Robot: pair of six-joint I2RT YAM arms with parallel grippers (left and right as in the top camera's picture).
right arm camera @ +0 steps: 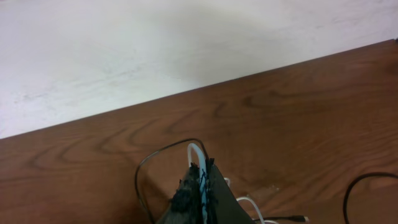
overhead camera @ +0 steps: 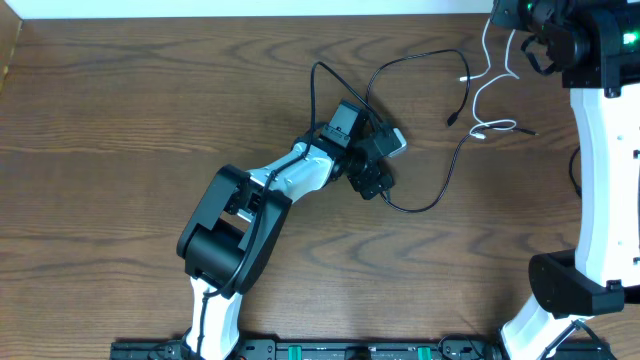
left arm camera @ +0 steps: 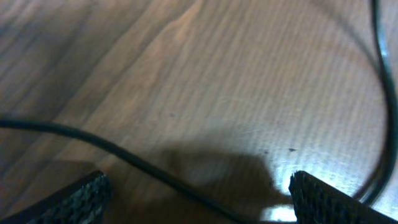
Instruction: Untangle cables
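— Is your left pincer (left arm camera: 199,193) gripping anything?
— No, its jaws stand apart, low over the surface (left arm camera: 236,74); a black cord (left arm camera: 124,152) runs across between them.
— And your right pincer (right arm camera: 200,177)?
— Pressed together on the white cord (right arm camera: 194,149), which arches above its tips; a black loop (right arm camera: 140,174) lies just left of it on the surface.

Left gripper (left arm camera: 198,198) gapes low; right gripper (right arm camera: 200,190) seemingly pinched shut.

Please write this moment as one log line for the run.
left hand: open, low over black cable on table | right hand: shut on white cable, near far edge
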